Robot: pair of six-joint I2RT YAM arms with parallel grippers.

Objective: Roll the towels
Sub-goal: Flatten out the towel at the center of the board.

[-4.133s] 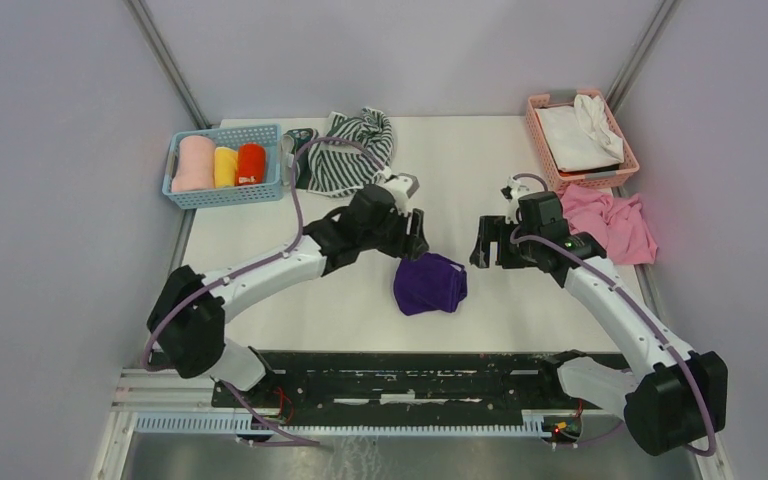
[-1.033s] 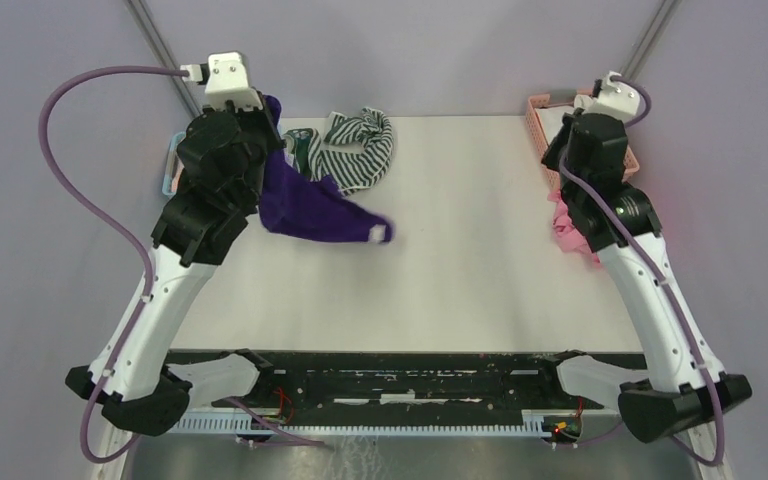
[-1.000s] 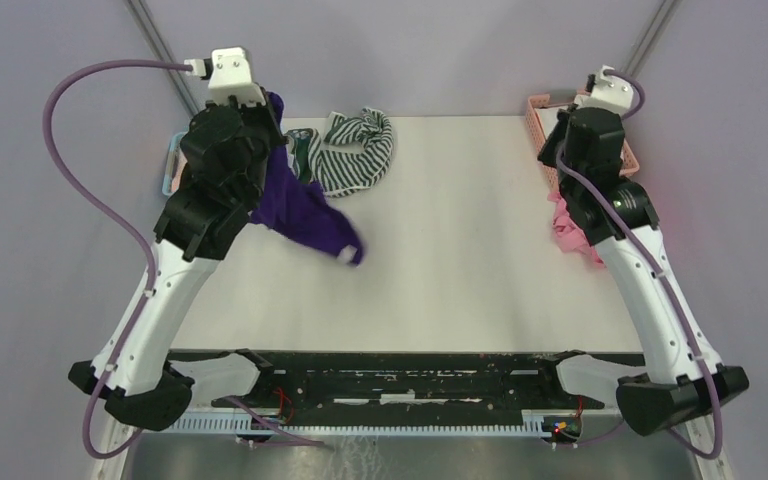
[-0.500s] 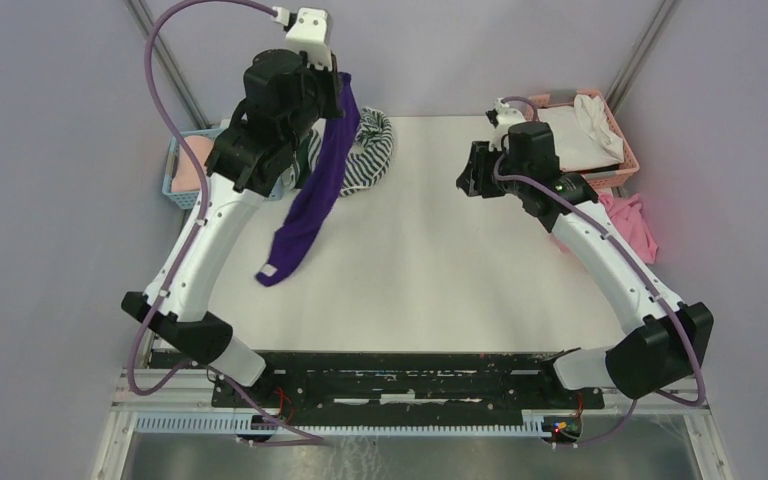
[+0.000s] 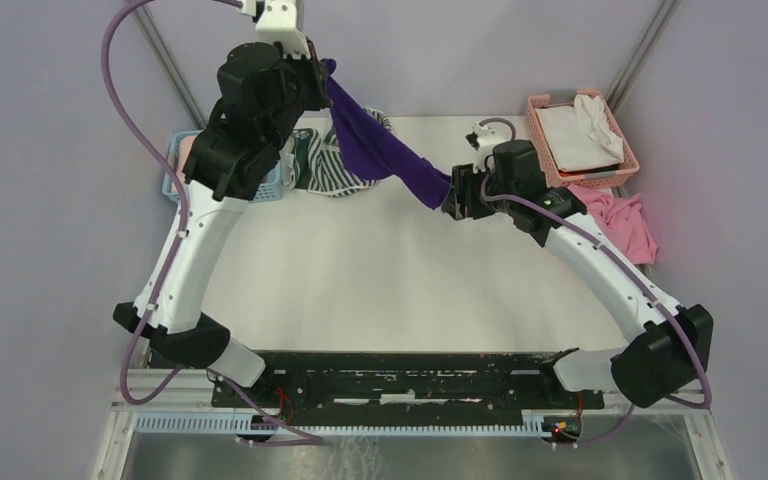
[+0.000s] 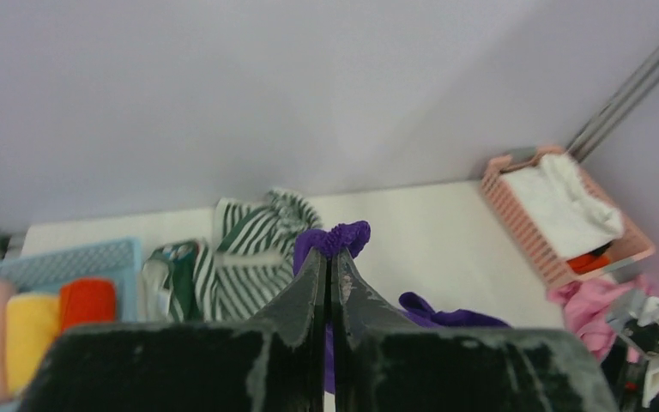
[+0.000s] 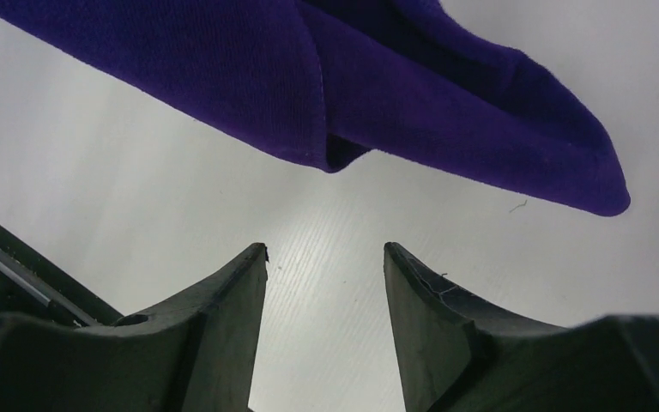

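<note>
Purple cloth pinched in left gripper, tip just beyond parted right gripper

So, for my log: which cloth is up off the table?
The purple cloth, pinched in the left pincer; the striped towel and pink cloth lie unheld.

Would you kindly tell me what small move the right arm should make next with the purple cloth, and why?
Probably ease the right gripper forward onto the purple cloth at its hanging lower edge, then close. Its jaws stand open just short of the cloth, while the left gripper pinches the top corner aloft.
</note>
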